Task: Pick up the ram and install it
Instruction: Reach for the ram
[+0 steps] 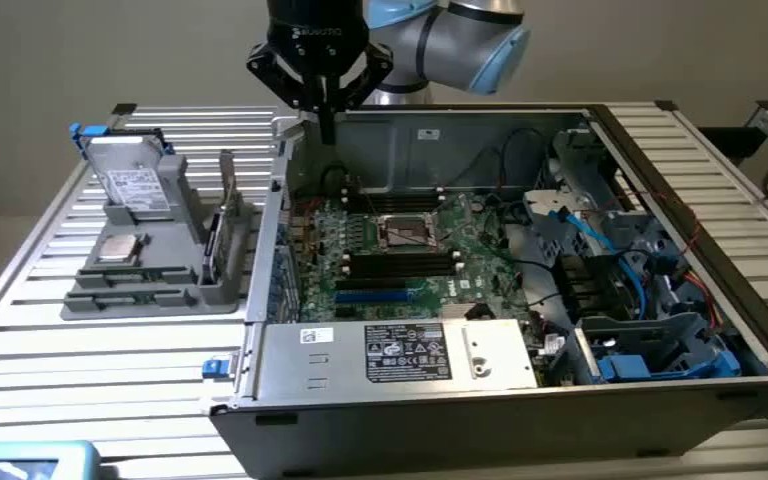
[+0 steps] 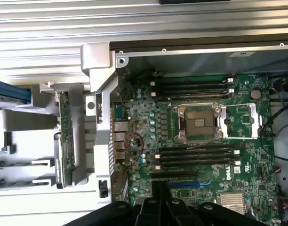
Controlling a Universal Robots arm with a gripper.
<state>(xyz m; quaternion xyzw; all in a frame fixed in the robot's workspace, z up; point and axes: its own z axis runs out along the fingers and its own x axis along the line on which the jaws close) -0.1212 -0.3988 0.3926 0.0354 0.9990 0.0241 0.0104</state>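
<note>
Black gripper [image 1: 327,128] hangs over the open case's [image 1: 491,430] back corner, on the exterior view's left. Fingers pressed together, nothing between them. Below it sits the green motherboard [image 1: 398,250], with long dark slots [image 2: 193,155] beside the CPU socket [image 2: 199,123]. The ram [image 1: 128,275] lies well apart, upright in the grey holder [image 1: 217,290] outside the case, near the drive [image 1: 131,185] and the square silver chip [image 1: 120,248].

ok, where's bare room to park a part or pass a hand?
Bare table slats at the exterior view's lower left, bordered by the gray parts holder and the computer case; another strip at that view's right, past the case's far corner. Crowded: the holder itself, and blue cables and drive cages inside the case.
</note>
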